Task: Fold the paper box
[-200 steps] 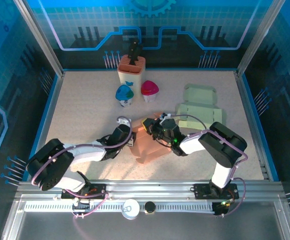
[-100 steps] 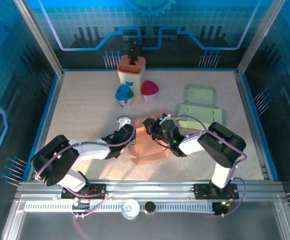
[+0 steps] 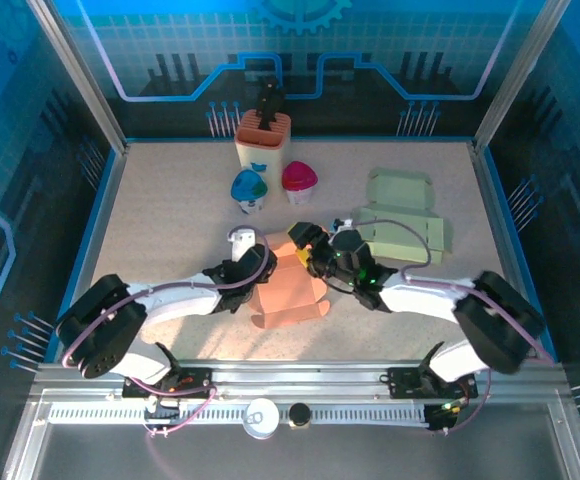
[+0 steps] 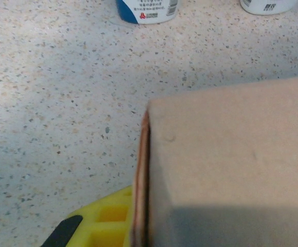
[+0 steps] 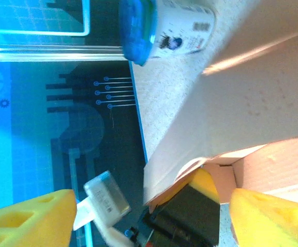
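The orange paper box (image 3: 288,292) sits mid-table. From above, the left gripper (image 3: 254,270) meets its 10 o'clock corner. The left wrist camera shows a yellow finger (image 4: 108,221) clamped tight on the box wall. At 1 o'clock the right gripper (image 3: 310,252) gapes wide, holding nothing.

Robot test cell, lab-like: speckled table (image 3: 170,220) fenced with aluminium posts (image 3: 75,75) and clear panels, backed by a blue circuit-and-gear graphic wall (image 3: 300,30); left arm (image 3: 160,300) and right arm (image 3: 440,295) bolted to a slotted metal rail (image 3: 300,385) along the near edge, cables exposed.
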Controlling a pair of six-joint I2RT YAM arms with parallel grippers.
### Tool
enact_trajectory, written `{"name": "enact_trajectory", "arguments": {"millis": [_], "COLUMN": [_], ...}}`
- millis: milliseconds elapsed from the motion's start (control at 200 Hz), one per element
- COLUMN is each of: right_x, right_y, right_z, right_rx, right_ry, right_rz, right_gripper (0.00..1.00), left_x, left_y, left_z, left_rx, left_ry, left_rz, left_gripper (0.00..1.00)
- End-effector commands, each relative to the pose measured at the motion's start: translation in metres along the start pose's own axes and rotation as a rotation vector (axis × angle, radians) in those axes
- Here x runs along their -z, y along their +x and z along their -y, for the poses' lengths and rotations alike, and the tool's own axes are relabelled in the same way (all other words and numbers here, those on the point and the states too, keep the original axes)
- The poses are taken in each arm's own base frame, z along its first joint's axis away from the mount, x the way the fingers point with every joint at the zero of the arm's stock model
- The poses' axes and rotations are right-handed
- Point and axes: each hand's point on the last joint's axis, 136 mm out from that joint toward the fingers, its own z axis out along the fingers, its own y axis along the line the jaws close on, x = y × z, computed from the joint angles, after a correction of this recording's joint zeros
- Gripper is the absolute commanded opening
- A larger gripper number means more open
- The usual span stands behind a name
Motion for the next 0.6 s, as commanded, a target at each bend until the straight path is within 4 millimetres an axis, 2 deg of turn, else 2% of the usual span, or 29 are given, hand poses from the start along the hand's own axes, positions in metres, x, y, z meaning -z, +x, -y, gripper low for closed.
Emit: {"name": "enact_trajectory", "arguments": {"millis": [0,50,175,315,380,450,525,595], "right_x": [0.027,0.041,0.064,0.081,0.083,0.084,0.079,0.075], "right_y": [-0.023,-0.036,-0.068,-0.103,-0.116,-0.130,-0.134,-0.127], "right_z": [0.005,0.002,-0.019,-0.034,-0.042,-0.042,-0.041,-0.045], "right_rx": [0.136,0.165,0.271,0.384,0.466,0.542,0.614,0.682], "right_ry": [0.135,0.142,0.158,0.142,0.075,0.046,-0.023,-0.121], "right_rz": [0.025,0.052,0.076,0.113,0.096,0.062,-0.021,-0.118], "right_gripper": [0.81,0.81,0.66,0.62,0.51,0.45,0.44,0.44], "left_x": [0.010,0.010,0.009,0.008,0.010,0.013,0.017,0.019], "left_y": [-0.020,-0.022,-0.025,-0.032,-0.036,-0.042,-0.046,-0.050], "left_z": [-0.011,-0.012,-0.012,0.001,0.010,0.020,0.031,0.035], "left_rx": [0.053,0.073,0.122,0.155,0.164,0.156,0.144,0.132], "left_ry": [-0.045,-0.041,0.007,0.128,0.200,0.287,0.382,0.434], "left_rz": [-0.019,-0.049,-0.110,-0.156,-0.179,-0.199,-0.223,-0.233], "left_gripper": [0.00,0.00,0.00,0.00,0.00,0.00,0.00,0.00]}}
